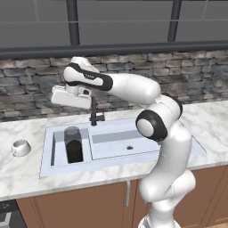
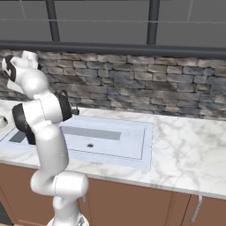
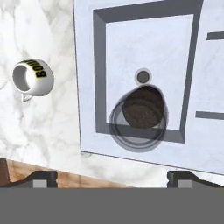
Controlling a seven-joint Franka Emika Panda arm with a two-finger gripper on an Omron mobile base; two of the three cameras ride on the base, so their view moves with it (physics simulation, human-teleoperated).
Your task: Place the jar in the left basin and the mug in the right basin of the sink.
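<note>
A white mug [image 3: 33, 78] with yellow-black lettering, dark-bottomed greyish jar [image 1: 73, 144], pale blue-grey sink [image 1: 147, 153], veined marble counter [image 2: 185, 154].

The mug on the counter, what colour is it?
White mug with black-and-yellow lettering, clearest in the hand view.

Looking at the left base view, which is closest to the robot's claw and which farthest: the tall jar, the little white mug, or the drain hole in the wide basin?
From the gripper, held open above the sink:
1. The jar, standing in the left basin, almost straight below.
2. The mug, out on the counter left of the sink.
3. The drain hole in the right basin, off to the right.
</note>
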